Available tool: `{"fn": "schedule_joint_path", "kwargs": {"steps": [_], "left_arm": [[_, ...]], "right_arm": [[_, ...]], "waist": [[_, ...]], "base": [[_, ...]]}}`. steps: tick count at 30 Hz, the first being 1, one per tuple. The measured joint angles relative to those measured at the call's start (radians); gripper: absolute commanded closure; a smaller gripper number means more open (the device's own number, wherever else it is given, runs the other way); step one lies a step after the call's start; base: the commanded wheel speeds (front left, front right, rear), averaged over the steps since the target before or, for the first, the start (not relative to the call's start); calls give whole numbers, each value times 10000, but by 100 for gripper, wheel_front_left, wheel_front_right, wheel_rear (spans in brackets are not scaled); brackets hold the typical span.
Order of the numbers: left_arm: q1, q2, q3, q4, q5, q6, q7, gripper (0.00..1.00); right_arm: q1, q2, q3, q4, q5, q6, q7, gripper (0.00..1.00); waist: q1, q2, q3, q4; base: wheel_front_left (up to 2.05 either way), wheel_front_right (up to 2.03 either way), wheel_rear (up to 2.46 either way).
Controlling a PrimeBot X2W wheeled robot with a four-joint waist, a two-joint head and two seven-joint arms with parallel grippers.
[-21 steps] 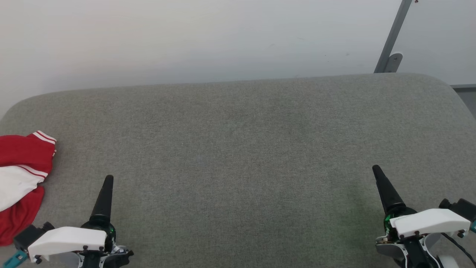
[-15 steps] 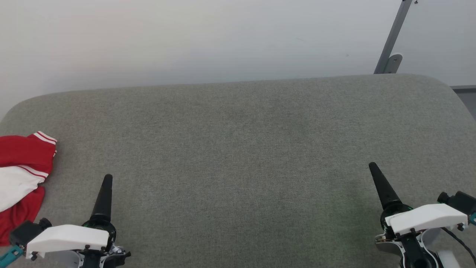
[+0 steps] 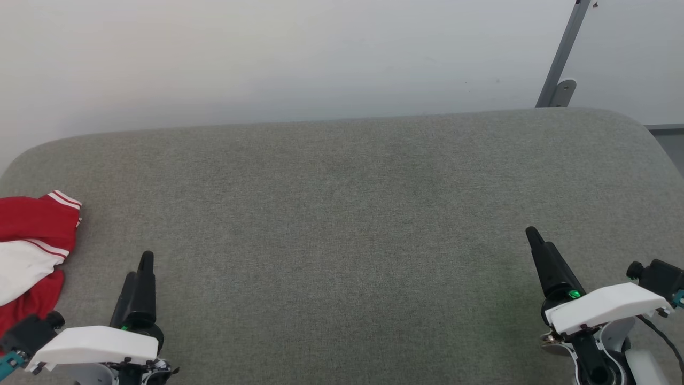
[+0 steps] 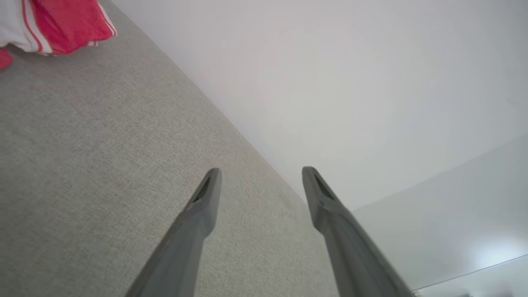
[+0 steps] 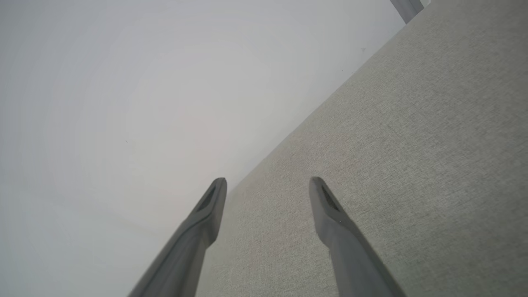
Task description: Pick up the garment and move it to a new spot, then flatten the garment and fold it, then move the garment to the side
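The garment point(image 3: 29, 246), bright red with a white panel and thin white stripes, lies crumpled at the far left edge of the grey fabric surface point(image 3: 342, 214); part of it runs out of the head view. It also sits in the top left corner of the left wrist view, garment point(image 4: 62, 20). My left gripper point(image 3: 140, 267) hovers at the lower left, a short way right of the garment, open and holding nothing point(image 4: 260, 175). My right gripper point(image 3: 534, 240) is at the lower right, far from the garment, open with bare surface between its fingers point(image 5: 268, 183).
A pale wall runs behind the surface's far edge. A grey metal post point(image 3: 561, 59) with a bracket stands at the back right corner. The surface's corners are rounded, and its right edge drops off near the right gripper.
Both grippers have risen slightly and rolled a little, so a second finger edge shows. The garment has not moved.
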State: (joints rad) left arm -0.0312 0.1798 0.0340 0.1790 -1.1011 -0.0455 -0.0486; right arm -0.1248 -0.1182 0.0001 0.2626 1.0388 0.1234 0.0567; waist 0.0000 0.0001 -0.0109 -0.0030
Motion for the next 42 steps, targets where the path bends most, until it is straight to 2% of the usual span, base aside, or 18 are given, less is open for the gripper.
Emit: {"fn": "schedule_joint_path", "kwargs": {"steps": [17, 42], "left_arm": [[246, 238, -27, -286, 1664, -249, -570, 0], [569, 819, -362, -732, 3601, -155, -1154, 0]], "right_arm": [[-150, -217, 257, -142, -1858, 4, -221, 0], [-298, -464, 454, -313, -4268, 29, -460, 0]], "waist": [[0, 0, -57, 7], [0, -1, -129, 11]], "base": [[0, 0, 0], [0, 0, 0]]}}
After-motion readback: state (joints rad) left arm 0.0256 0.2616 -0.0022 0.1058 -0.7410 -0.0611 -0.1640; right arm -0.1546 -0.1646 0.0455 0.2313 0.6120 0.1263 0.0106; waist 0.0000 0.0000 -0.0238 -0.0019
